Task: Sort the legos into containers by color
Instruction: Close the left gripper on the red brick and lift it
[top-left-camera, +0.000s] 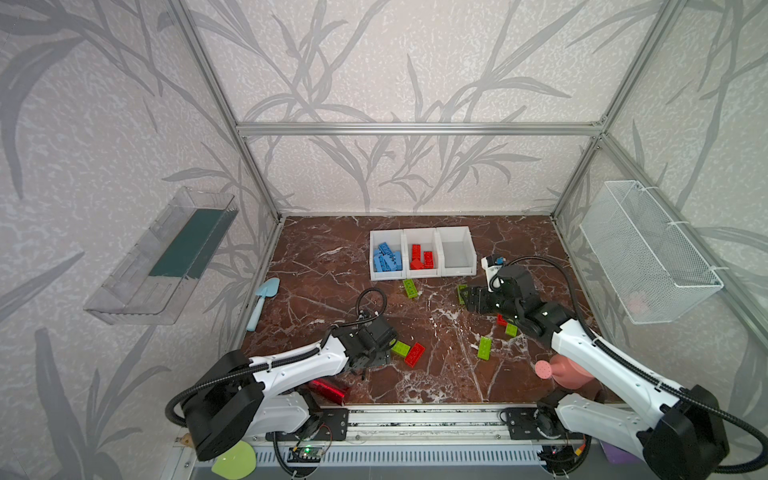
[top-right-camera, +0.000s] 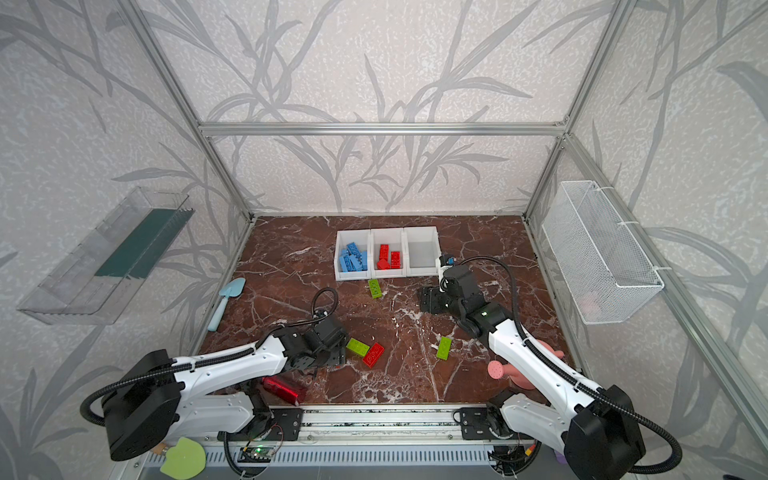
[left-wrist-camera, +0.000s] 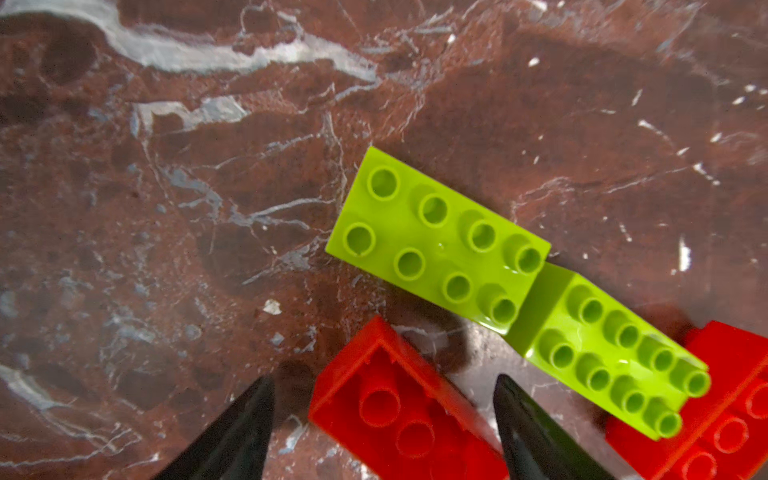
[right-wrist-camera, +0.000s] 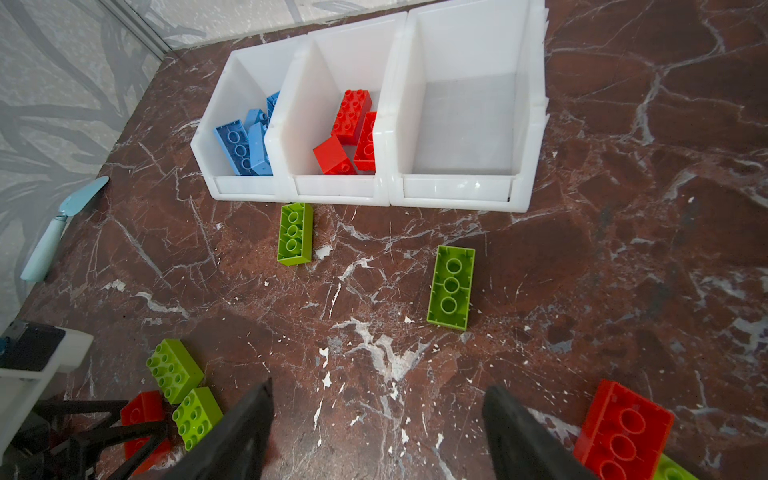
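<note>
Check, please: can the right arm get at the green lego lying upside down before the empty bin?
Probably yes. The right claw is open, and the upside-down green lego lies just ahead of it, with nothing between them. The empty bin stands beyond the lego, out of the way.

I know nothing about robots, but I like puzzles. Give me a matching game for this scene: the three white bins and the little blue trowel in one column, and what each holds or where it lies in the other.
Bins are named as they stand in both top views.

Column one
1. left bin
2. middle bin
3. right bin
4. trowel

Column two
A. empty
B. holds blue legos
C. lies at the left edge of the table
D. holds red legos

Pairs: 1-B, 2-D, 3-A, 4-C
</note>
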